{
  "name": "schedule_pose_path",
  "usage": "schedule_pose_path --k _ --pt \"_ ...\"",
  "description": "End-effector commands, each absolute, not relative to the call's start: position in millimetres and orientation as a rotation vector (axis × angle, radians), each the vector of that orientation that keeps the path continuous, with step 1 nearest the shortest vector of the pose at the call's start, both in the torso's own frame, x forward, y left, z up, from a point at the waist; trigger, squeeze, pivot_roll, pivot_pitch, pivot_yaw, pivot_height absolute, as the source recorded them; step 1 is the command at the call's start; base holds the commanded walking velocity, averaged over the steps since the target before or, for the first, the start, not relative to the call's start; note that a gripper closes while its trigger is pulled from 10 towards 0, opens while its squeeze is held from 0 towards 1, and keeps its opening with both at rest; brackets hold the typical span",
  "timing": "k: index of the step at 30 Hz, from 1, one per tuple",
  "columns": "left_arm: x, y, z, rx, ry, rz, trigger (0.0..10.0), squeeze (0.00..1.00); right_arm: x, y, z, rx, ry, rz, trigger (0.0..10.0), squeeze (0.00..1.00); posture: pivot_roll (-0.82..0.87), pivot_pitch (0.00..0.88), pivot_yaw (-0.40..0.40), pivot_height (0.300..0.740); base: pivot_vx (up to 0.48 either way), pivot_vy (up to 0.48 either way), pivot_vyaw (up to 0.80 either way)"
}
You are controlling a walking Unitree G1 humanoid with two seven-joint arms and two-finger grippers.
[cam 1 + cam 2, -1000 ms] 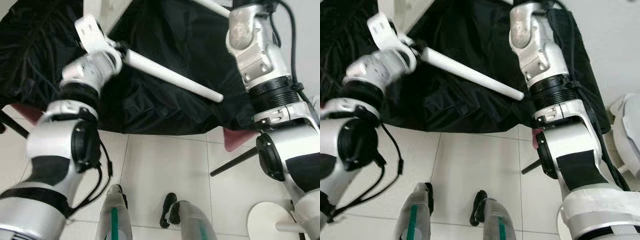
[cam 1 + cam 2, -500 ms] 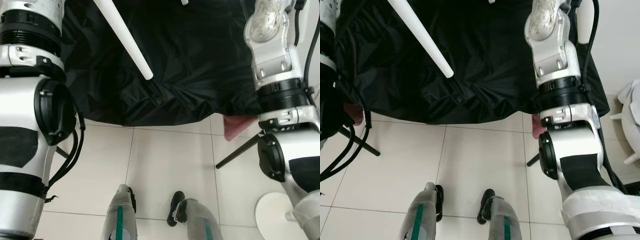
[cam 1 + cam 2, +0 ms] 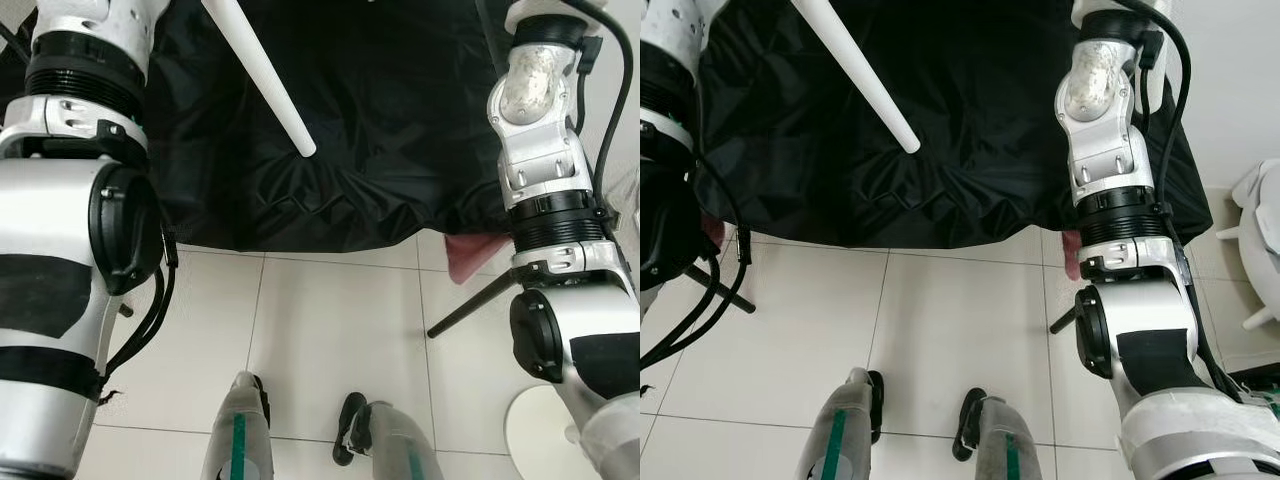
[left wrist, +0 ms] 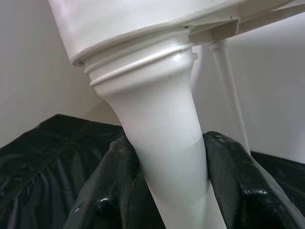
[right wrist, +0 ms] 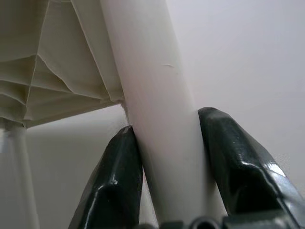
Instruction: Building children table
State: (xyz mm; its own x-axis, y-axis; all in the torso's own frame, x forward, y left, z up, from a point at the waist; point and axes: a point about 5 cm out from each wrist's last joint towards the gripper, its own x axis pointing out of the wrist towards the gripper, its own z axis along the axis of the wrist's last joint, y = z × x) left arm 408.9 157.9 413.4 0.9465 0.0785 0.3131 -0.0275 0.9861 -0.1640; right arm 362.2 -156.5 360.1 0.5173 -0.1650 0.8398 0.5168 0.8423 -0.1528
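A white plastic table leg [image 4: 167, 157] is screwed into the socket under the white tabletop [image 4: 119, 24]. My left gripper [image 4: 167, 191] is shut on this leg, just below its ribbed collar. My right gripper [image 5: 167, 176] is shut on another white leg [image 5: 157, 119], beside the ribbed underside of the tabletop [image 5: 52, 57]. In the eye views the white leg [image 3: 265, 85] in my left gripper slants steeply down from the top edge over the black cloth [image 3: 380, 130]. Both my silver arms reach up past the top edge, left arm [image 3: 70, 200] and right arm [image 3: 550, 200].
The black cloth drapes over a low stand with thin black legs [image 3: 470, 305] on pale floor tiles. A white round base [image 3: 540, 435] lies at the lower right, and a white chair [image 3: 1260, 230] stands at the right edge. My feet [image 3: 350, 430] stand on the tiles.
The left arm has risen, lifting its gripper past the top of the eye views. The white leg in the left gripper has swung from lying slantwise across the cloth to pointing steeply down.
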Motion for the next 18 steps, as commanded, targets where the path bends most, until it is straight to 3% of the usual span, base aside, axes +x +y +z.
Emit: schedule_pose_path --k 1,4,10,11,12,13,18 --pt "401 149 437 -0.102 -0.412 -0.058 0.0 0.0 378 -179 314 -0.329 -0.704 -0.461 0.0 0.0 0.07 0.125 0.031 0.74 0.0 0.0 0.0" --pt "396 130 445 -0.096 -0.446 -0.154 0.0 0.0 386 -187 262 -0.171 -0.454 -0.456 0.0 0.0 0.08 0.132 0.025 0.74 0.0 0.0 0.0" --pt "395 117 445 -0.062 -0.426 -0.201 0.0 0.0 388 -183 227 -0.179 -0.32 -0.391 0.0 0.0 0.09 0.137 0.02 0.74 0.0 0.0 0.0" --pt "395 115 444 -0.058 -0.419 -0.213 2.1 0.0 388 -184 225 -0.171 -0.305 -0.386 4.9 0.0 0.08 0.139 0.019 0.74 0.0 0.0 0.0" --pt "395 115 444 -0.058 -0.419 -0.213 2.1 0.0 388 -184 225 -0.171 -0.305 -0.386 4.9 0.0 0.08 0.139 0.019 0.74 0.0 0.0 0.0" --pt "398 112 438 -0.04 -0.38 -0.227 10.0 0.0 390 -184 227 -0.165 -0.304 -0.378 10.0 0.0 0.08 0.141 0.019 0.74 0.0 0.0 0.0" --pt "401 112 431 -0.052 -0.346 -0.235 10.0 0.0 391 -183 234 -0.163 -0.318 -0.349 10.0 0.0 0.08 0.146 0.016 0.74 0.0 0.0 0.0"
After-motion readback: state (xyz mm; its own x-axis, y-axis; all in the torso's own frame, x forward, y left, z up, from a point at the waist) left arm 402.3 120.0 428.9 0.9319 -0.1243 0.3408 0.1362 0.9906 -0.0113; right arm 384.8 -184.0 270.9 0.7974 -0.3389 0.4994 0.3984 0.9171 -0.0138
